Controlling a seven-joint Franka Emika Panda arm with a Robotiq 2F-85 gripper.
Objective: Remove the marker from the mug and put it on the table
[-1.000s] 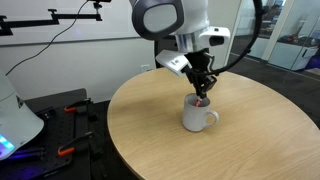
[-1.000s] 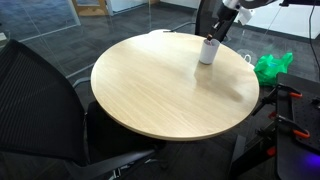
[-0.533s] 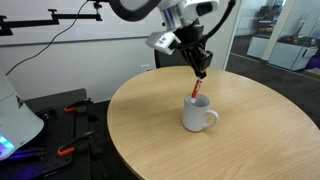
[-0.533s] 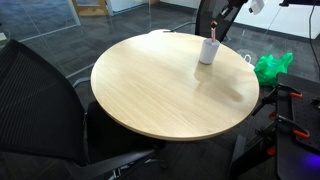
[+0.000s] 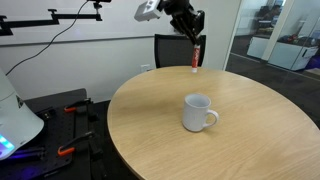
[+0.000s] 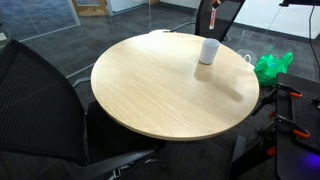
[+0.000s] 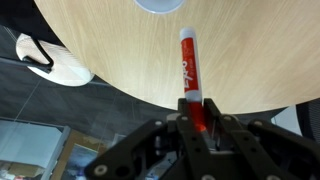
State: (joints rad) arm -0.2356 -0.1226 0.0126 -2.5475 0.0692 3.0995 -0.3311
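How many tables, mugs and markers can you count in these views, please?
Table: 1
Mug: 1
Marker: 1, held in the tool, clear of the mug
Total: 3

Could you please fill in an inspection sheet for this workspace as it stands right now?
Surface: table, round tan top, only the mug on it.
Job's things: mug upright, marker out of it; marker hanging in the air above the table's far side.
Clutter: nothing seen.
Grippers: end effector shut on the marker's top end.
Cables: black cable running down the wall.
Surroundings: black chair; green bag beyond the table.
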